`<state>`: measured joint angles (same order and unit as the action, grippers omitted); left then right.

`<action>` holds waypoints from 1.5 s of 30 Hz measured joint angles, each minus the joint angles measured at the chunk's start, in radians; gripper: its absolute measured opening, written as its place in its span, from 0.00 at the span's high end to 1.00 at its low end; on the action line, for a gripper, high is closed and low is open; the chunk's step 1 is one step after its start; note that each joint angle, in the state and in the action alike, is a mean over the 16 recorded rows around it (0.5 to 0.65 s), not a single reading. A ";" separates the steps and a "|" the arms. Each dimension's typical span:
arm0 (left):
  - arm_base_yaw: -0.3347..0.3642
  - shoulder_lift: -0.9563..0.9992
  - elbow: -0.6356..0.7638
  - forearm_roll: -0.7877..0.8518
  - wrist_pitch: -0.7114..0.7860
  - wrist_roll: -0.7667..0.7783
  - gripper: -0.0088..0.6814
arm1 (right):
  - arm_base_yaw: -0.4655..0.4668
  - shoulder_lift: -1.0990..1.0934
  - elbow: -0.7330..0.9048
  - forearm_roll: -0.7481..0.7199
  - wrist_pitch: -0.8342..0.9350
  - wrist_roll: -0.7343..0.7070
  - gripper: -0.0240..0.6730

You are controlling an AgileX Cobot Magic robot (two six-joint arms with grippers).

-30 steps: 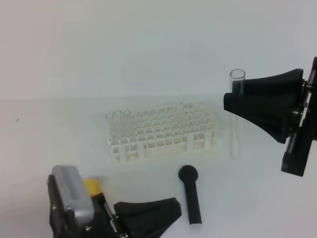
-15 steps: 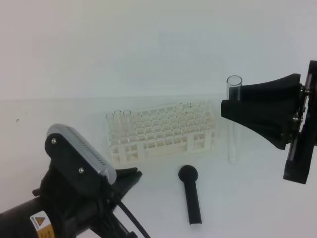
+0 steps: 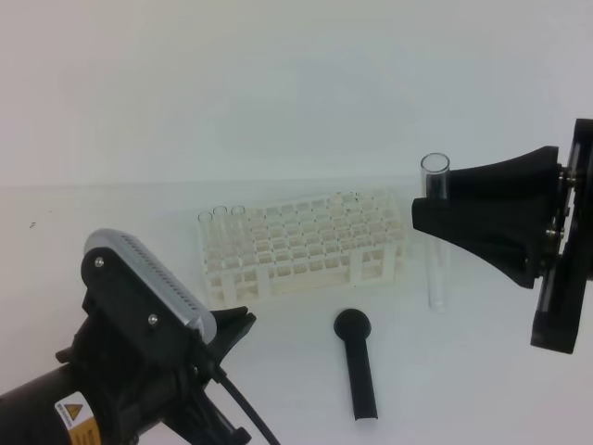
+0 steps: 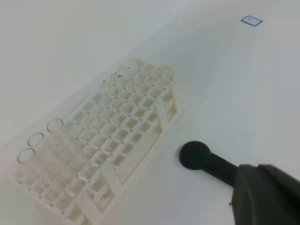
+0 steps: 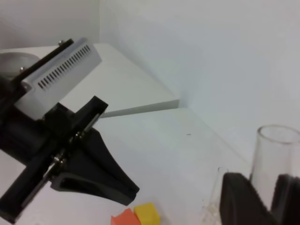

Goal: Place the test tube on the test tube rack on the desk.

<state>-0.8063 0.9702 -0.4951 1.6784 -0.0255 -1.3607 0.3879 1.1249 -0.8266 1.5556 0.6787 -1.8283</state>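
Nearest foreground, left arm: I see the black left gripper (image 3: 243,326) low at the front-left of the high view, under its grey vented camera housing (image 3: 148,283); its jaws are pressed fully together and hold nothing.
Front of desk: I note a black round-headed stick-shaped tool (image 3: 358,364) lying flat on the plain white desk (image 3: 482,380), head toward the rack, apart from both grippers.
Left wrist view: I see the same tool's head (image 4: 196,156) just beside the rack's near edge, not touching it.
Middle, rack: I record the white plastic lattice test tube rack (image 3: 301,247) standing on the desk, with three clear tubes (image 3: 220,219) upright in its left end holes.
Right of rack, test tube: I see the long clear glass test tube (image 3: 435,232) upright, beside the rack's right end and outside it, its round end low and near the desk; I cannot tell whether it touches the surface.
Right arm: I see the black right gripper (image 3: 434,209) partly closed, clamping the tube just below its open rim (image 5: 276,136).
Right wrist view, far side: I note small orange and yellow blocks (image 5: 136,215) on the desk near the left gripper.
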 joint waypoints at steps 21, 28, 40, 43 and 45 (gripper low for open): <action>0.199 -0.365 0.189 0.033 -0.037 0.000 0.99 | 0.000 0.000 0.000 -0.023 -0.029 0.000 0.78; 0.448 -0.619 0.258 0.076 -0.047 0.000 0.99 | 0.000 0.004 0.000 -0.027 -0.029 0.000 0.78; 0.713 -0.897 0.345 0.100 -0.047 0.000 0.99 | 0.000 0.052 0.001 -0.034 -0.005 0.000 0.78; 0.729 -0.934 0.389 0.099 -0.048 0.000 0.99 | 0.000 0.064 0.001 -0.036 0.009 0.000 0.78; 0.734 -0.954 0.419 0.099 -0.050 -0.001 0.99 | 0.000 0.070 0.002 -0.036 0.019 0.000 0.78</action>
<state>-0.0726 0.0166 -0.0758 1.7774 -0.0755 -1.3613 0.3879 1.1948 -0.8249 1.5192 0.6978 -1.8283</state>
